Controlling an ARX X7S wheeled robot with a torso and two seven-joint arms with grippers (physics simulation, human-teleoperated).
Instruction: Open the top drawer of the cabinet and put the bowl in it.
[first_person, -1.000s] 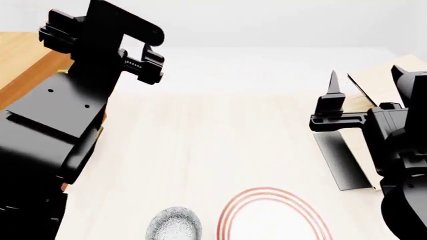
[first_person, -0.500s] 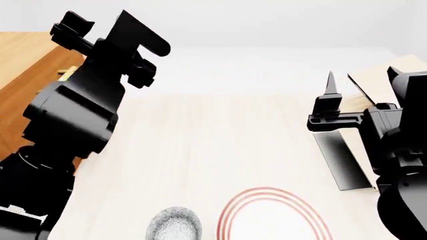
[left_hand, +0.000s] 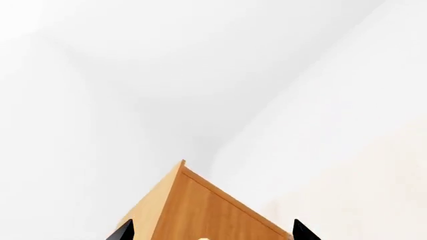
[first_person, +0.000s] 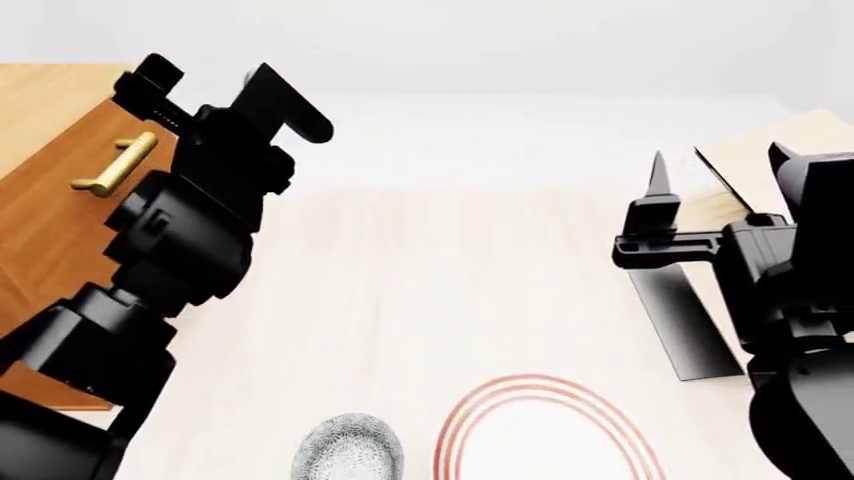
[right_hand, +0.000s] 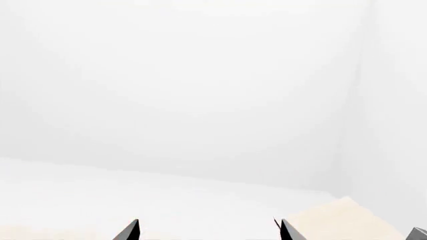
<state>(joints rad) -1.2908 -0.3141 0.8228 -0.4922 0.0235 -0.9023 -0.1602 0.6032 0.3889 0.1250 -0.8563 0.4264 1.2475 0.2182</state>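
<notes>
Pale wood table (first_person: 441, 290), white walls (right_hand: 200, 75)

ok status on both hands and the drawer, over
Left hand open, raised near the cabinet, holding nothing. Right hand open, idle. Brass handle untouched, drawer not seen open. Bowl on the table beside the plate; nothing in the way.
</notes>
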